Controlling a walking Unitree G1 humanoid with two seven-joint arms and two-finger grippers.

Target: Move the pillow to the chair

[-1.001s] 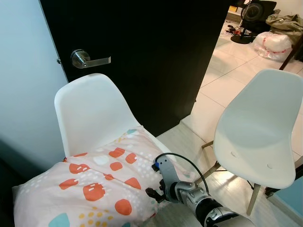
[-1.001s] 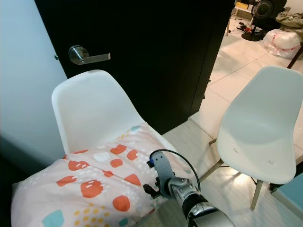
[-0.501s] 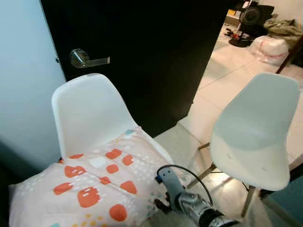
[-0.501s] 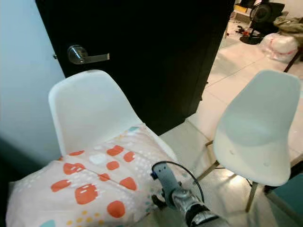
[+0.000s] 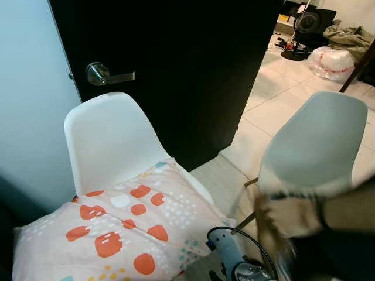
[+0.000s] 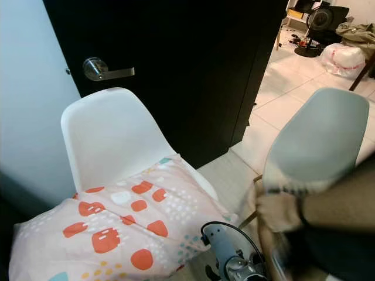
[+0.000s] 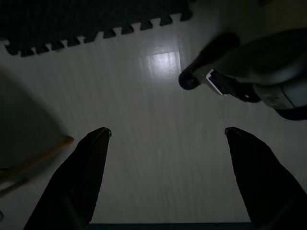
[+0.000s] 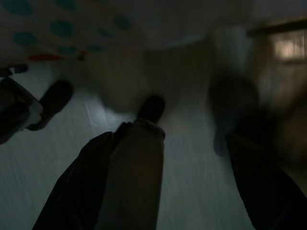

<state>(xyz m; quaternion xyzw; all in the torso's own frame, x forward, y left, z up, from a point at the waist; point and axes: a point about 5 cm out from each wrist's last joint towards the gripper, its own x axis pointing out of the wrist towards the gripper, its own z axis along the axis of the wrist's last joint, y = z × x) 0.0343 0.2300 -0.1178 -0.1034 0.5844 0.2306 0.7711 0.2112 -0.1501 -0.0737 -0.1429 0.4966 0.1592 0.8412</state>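
Note:
The pillow (image 5: 123, 225), pinkish with orange and teal spots, lies on the seat of the white shell chair (image 5: 108, 134) in front of the black door and overhangs the seat's front left. My right arm's wrist (image 5: 234, 266) with its looped cable sits low by the pillow's near right corner, apart from it. In the right wrist view the right gripper (image 8: 168, 140) is open over pale floor, with the pillow's edge (image 8: 57, 24) beyond. In the left wrist view the left gripper (image 7: 167, 130) hangs open above the floor, holding nothing.
A second white chair (image 5: 316, 146) stands to the right on the wood floor. A blurred tan and dark shape (image 5: 316, 216), like a sleeved arm, crosses in front of its seat. The black door with its lever handle (image 5: 108, 75) is behind; the tiled room beyond holds a fan and bags.
My right arm has dropped lower and come away from the pillow's edge. A blurred tan shape has come in at the lower right, covering the second chair's seat. The camera shifted slightly.

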